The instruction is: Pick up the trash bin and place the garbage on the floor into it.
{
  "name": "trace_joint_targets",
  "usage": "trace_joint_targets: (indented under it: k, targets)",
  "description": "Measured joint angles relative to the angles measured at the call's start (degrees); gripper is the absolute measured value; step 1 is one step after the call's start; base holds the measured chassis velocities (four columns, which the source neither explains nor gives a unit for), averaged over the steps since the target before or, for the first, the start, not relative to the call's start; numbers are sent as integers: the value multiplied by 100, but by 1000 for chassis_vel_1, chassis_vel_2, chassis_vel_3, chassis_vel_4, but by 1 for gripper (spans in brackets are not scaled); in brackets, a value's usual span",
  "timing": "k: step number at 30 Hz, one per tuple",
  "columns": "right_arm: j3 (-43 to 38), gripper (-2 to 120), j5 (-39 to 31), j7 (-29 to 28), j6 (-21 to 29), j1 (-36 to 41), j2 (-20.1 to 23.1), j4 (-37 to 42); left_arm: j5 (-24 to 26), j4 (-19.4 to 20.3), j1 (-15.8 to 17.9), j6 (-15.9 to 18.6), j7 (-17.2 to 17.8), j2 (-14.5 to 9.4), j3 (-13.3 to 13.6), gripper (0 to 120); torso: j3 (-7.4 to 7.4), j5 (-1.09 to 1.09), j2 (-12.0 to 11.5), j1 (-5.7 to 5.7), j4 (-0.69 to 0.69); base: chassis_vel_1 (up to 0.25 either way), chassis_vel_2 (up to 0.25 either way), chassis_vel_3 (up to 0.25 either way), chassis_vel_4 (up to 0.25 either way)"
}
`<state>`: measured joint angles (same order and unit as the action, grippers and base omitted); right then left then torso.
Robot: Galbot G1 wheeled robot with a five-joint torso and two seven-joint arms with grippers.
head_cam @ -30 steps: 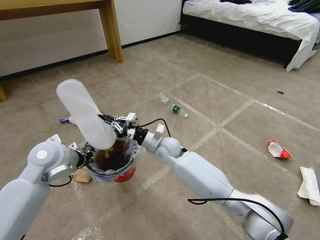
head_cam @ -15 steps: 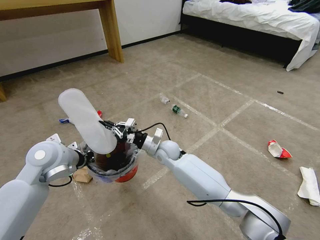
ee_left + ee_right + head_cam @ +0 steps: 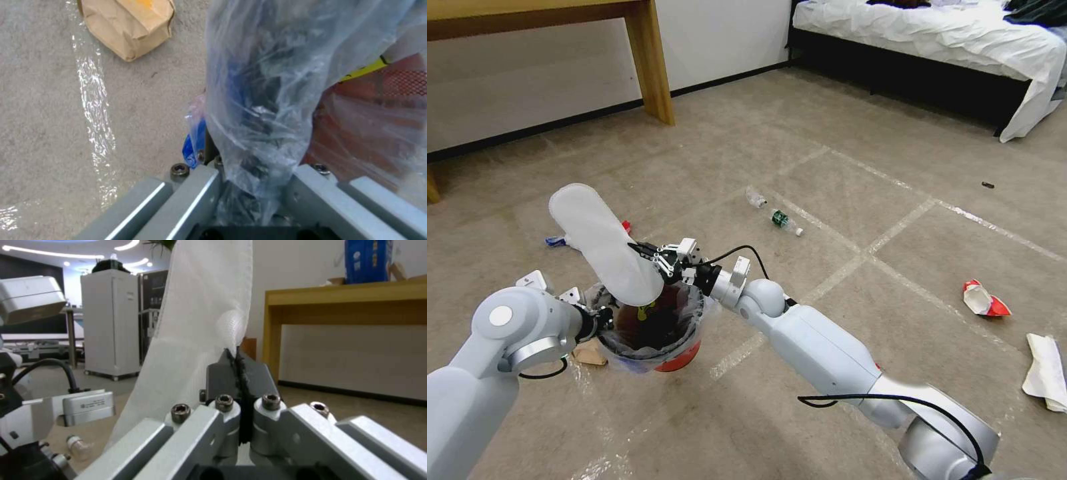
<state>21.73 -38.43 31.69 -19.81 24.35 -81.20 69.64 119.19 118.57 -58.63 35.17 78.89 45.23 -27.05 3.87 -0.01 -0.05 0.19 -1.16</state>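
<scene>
The trash bin (image 3: 675, 355), a small red bucket lined with a crinkly clear bag (image 3: 267, 100), is held just above the floor (image 3: 840, 167). My left gripper (image 3: 602, 319) is shut on its bag-covered rim; the red wall (image 3: 369, 116) shows through the plastic. My right gripper (image 3: 642, 252) is shut on a flat white slipper (image 3: 602, 241), which stands tilted with its lower end over the bin's opening. In the right wrist view the slipper (image 3: 200, 323) is pinched between the closed fingertips (image 3: 229, 373). More garbage lies around: a clear bottle (image 3: 756, 197), a green-labelled bottle (image 3: 785, 221), a red-and-white wrapper (image 3: 984, 299) and crumpled paper (image 3: 1046, 370).
A brown paper bag (image 3: 589, 352) lies on the carpet beside the bin, under my left wrist. A blue-and-red wrapper (image 3: 557, 240) sits behind the slipper. A wooden table leg (image 3: 650, 60) stands at the back wall and a bed (image 3: 934, 40) at the back right.
The right gripper has shifted slightly left and lowered the slipper, so its lower end now sits closer over the bin. The left arm has barely moved and still holds the bin.
</scene>
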Motion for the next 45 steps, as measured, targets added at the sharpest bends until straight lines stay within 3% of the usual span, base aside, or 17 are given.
trace_joint_targets:
  k: [7, 9, 14, 19, 20, 22, 24, 28, 33, 45]
  targets:
    - [2, 1, 34, -35, -39, 0, 48, 31, 25, 17, 0, 2, 14, -8, -10, 0, 0, 0, 0, 0, 0, 0, 0, 0, 0]
    - [11, 12, 34, -42, -44, 0, 77, 55, 38, 17, 10, -1, 21, -10, -17, 0, 0, 0, 0, 0, 0, 0, 0, 0, 0]
    - [27, 24, 34, -29, -47, -1, 122, 77, 109, 15, 53, -43, 59, -10, -35, 0, 0, 0, 0, 0, -1, 0, 0, 0, 0]
    - [43, 48, 59, -18, -62, 7, 138, 87, 187, -37, 136, -85, 108, -10, -40, 0, 0, 0, 0, 0, 0, 0, 0, 0, 0]
    - [43, 48, 59, -18, -62, 7, 138, 87, 187, -37, 136, -85, 108, -10, -40, 0, 0, 0, 0, 0, 0, 0, 0, 0, 0]
    - [77, 60, 96, -49, -93, 9, 130, 93, 194, -53, 149, -90, 112, -6, -40, 0, 0, 0, 0, 0, -1, 0, 0, 0, 0]
    - [82, 61, 103, -59, -97, 9, 129, 96, 194, -57, 149, -91, 112, -2, -39, 0, 0, 0, 0, 0, -1, 0, 0, 0, 0]
    - [109, 82, 125, -119, -113, 0, 114, 109, 190, -100, 155, -97, 118, 28, -41, 0, 0, 0, 0, 0, 0, 0, 0, 0, 0]
    - [131, 97, 136, -154, -120, -12, 94, 96, 188, -120, 185, -101, 120, 37, -52, 0, 0, 0, 0, 0, 0, 0, 0, 0, 0]
    - [232, 100, 171, -163, -137, -17, 66, 23, 165, -179, 293, -149, 124, 67, -37, 0, 0, 0, 0, 0, 0, 0, 0, 0, 0]
